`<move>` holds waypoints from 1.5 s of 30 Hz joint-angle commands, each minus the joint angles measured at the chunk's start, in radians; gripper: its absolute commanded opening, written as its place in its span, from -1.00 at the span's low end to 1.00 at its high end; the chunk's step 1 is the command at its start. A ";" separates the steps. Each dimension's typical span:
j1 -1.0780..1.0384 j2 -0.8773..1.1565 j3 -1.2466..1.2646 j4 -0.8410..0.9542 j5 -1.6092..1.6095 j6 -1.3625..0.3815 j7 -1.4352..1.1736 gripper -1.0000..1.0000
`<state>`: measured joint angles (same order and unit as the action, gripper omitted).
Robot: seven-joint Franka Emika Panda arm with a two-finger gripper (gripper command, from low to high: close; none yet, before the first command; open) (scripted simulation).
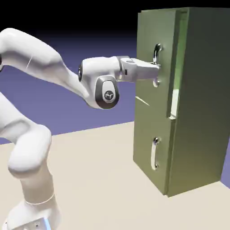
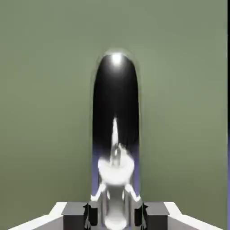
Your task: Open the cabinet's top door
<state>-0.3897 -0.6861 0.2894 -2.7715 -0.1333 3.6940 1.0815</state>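
Between the jaws: the top door's handle (image 2: 116,134), a vertical silver bar, with both fingertips (image 2: 75,214) pressed against it, so the gripper (image 1: 154,64) is clenched on the bar. Behind the jaws the white arm (image 1: 54,72) runs level. Ahead of them, the top door (image 1: 155,45) stands slightly ajar from the cabinet (image 1: 202,112). Below, the shorter door (image 1: 150,148) sits flush; the cabinet stands on the beige floor (image 1: 90,179).
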 commanded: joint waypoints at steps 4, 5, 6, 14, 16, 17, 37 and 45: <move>-0.133 -0.092 0.117 -0.028 -0.008 -0.029 0.104 -1.00; -0.163 -0.100 0.129 -0.026 -0.047 -0.026 0.148 -1.00; -0.191 -0.105 0.137 -0.022 -0.089 -0.021 0.191 -1.00; -0.380 -0.153 0.169 0.015 -0.427 0.029 0.537 -1.00; -0.429 -0.185 0.183 0.020 -0.494 0.036 0.624 -1.00; -0.451 -0.210 0.191 0.019 -0.522 0.034 0.668 -1.00; -0.134 -0.730 0.306 -0.070 -0.449 -0.794 0.866 -1.00; -0.060 -0.809 0.444 0.012 -0.367 -1.142 0.895 -1.00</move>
<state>-0.4501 -1.4951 0.7330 -2.7600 -0.4997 2.5533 1.9762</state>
